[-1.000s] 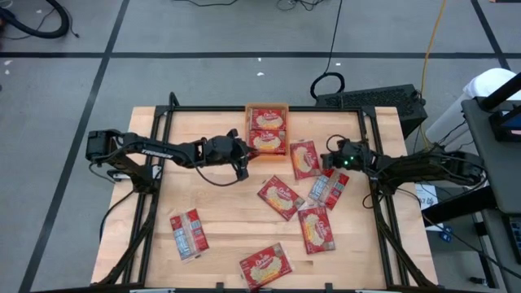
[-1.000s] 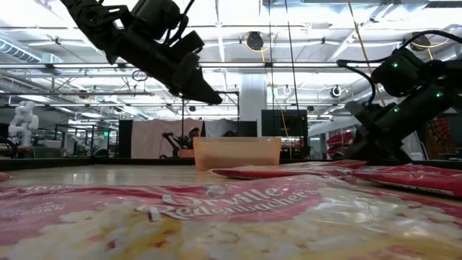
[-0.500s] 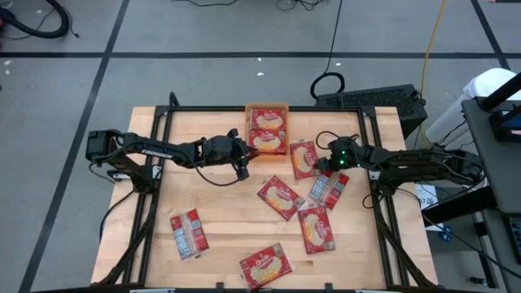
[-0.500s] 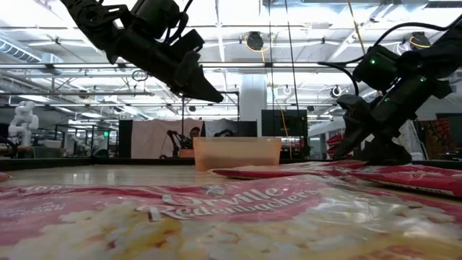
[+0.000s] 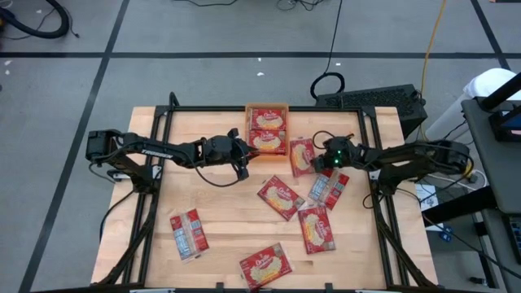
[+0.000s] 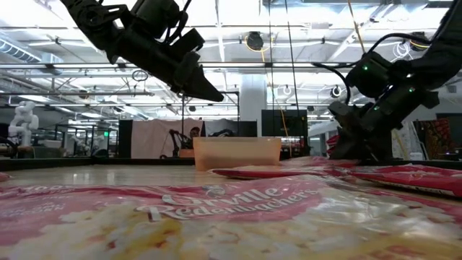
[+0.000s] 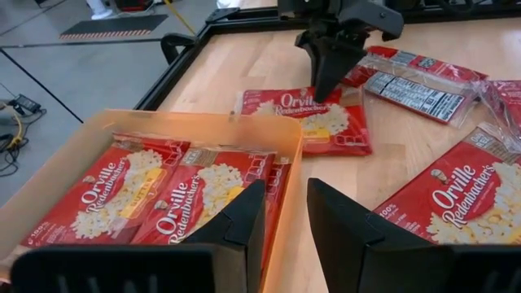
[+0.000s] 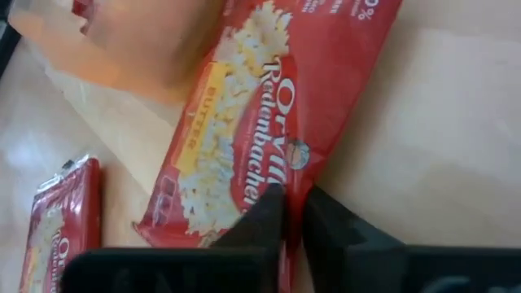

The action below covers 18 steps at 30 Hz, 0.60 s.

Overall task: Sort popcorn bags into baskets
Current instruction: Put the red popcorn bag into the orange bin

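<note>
The orange tray sits at the table's far edge and holds two red popcorn packets side by side. Several more packets lie flat on the wood. One lies just right of the tray. My right gripper points down over this packet's right long edge, with its fingers a narrow gap apart. My left gripper hangs open above the table beside the tray's near left corner and holds nothing. My right gripper comes from above, pointing down, at the long edge of the packet beside the tray. Its fingertips stand at that edge. I cannot tell whether they touch it. The packet lies flat on the table.
Other packets lie at mid-table, right of it with the grey back up, nearer, at the near edge and near left. Black frame rails run along the table's sides.
My right gripper has moved a little toward the table's left, closer to the packet beside the tray. The packets have stayed in place.
</note>
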Tool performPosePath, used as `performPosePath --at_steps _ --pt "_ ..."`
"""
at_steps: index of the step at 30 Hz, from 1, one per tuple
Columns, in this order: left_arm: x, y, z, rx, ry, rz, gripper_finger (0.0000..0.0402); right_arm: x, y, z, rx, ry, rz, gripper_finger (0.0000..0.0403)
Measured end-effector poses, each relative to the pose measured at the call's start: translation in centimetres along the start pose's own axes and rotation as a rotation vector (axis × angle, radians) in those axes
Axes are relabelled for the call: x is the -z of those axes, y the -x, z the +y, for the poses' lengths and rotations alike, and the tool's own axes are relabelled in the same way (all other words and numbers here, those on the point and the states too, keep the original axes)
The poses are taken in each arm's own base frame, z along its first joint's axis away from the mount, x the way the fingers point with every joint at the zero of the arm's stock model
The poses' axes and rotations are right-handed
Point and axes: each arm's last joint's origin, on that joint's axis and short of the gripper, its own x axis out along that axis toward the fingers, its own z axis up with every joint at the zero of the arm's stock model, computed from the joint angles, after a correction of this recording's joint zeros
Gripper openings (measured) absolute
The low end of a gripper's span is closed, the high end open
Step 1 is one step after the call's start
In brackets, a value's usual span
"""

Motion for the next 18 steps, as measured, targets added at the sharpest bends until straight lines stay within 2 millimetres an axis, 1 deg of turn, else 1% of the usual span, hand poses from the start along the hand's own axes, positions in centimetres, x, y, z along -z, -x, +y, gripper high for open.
performPosePath --at_steps 1,4,8,11,14,16,18 --pt "0.0 0.0 0.0 0.0 0.001 0.0 0.0097 -0.1 0.0 0.1 -0.006 0.014 -0.009 0.0013" --pt "0.1 0.0 0.0 0.001 0.013 0.006 0.0097 -0.6 0.2 0.5 -0.03 0.038 -0.049 0.0013" --pt "0.1 0.0 0.0 0.001 0.025 0.01 0.0097 -2.3 1.1 1.9 -0.058 0.103 -0.143 0.0005" --pt "0.0 0.0 0.0 0.0 0.032 0.004 0.0097 -3.4 2.1 2.8 -0.014 0.167 -0.174 0.0003" --pt "0.0 0.0 0.0 0.0 0.05 -0.004 0.0097 -4.6 3.5 3.8 0.071 0.242 -0.188 0.0003" --pt "-0.1 0.0 0.0 -0.002 0.059 -0.012 0.0097 -5.4 4.4 4.4 0.131 0.301 -0.194 0.0002" --pt "-0.3 0.0 0.1 -0.005 0.061 -0.026 0.0097 -6.2 5.2 5.2 0.154 0.367 -0.211 0.0002"
